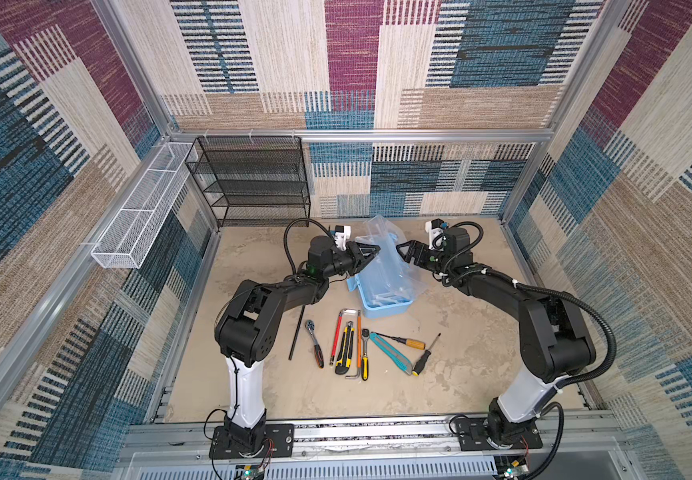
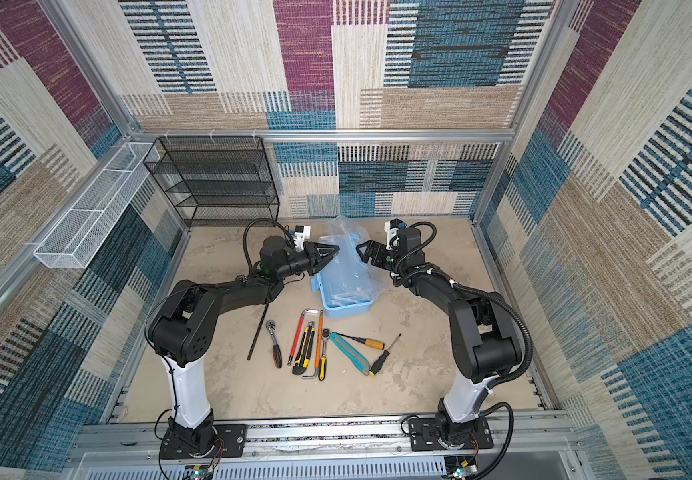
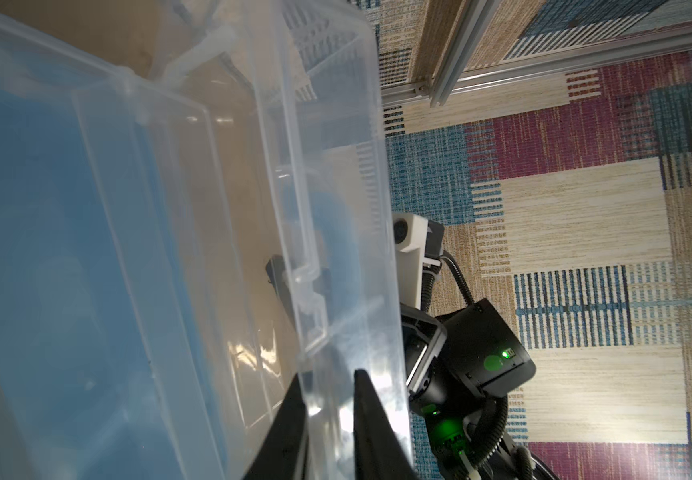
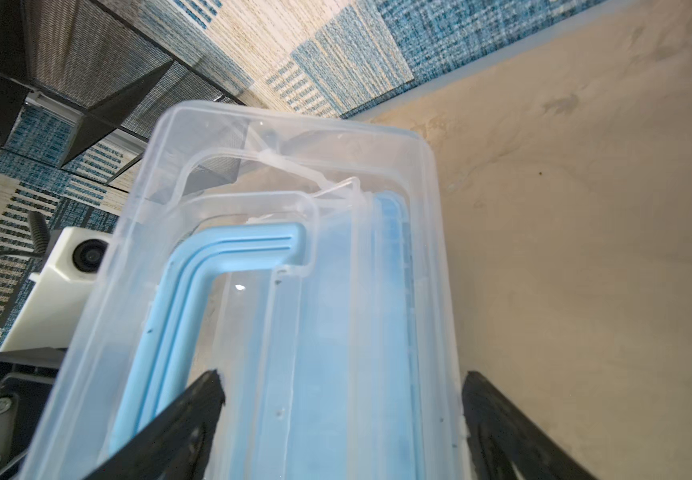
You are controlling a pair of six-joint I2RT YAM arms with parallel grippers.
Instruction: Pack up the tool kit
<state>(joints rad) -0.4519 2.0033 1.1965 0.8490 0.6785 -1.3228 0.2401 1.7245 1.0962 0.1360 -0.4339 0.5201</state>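
Tool box [image 1: 381, 307]: open light-blue tub on the table [image 1: 252, 257], midway between the two arms.
Clear lid [image 1: 392, 259]: stands up steeply over the tub, between the two grippers. The blue handle [image 4: 228, 249] shows through it.
Risk, lid: it is thin, slick plastic, held at one rim only. I judge it could slip free and fall shut over the tub, or twist where it joins the tub if pulled sideways.
Risk, box: the tub looks light and nothing pins it down. A tug on the lid could drag or tip it onto the tools in front.
Left gripper [image 3: 329, 372]: at the lid's edge on the left arm's side, fingers drawn in on the rim with the plastic wall between them.
Right gripper [image 4: 342, 374]: on the lid's opposite side, jaws wide apart and straddling the lid without pinching it.
Loose tools: ratchet [image 1: 314, 343], yellow-black knife [image 1: 344, 351], teal knife [image 1: 390, 349] and orange-handled screwdriver [image 1: 408, 341] lie in a row just in front of the tub. None is packed yet, and all are well apart from both grippers.
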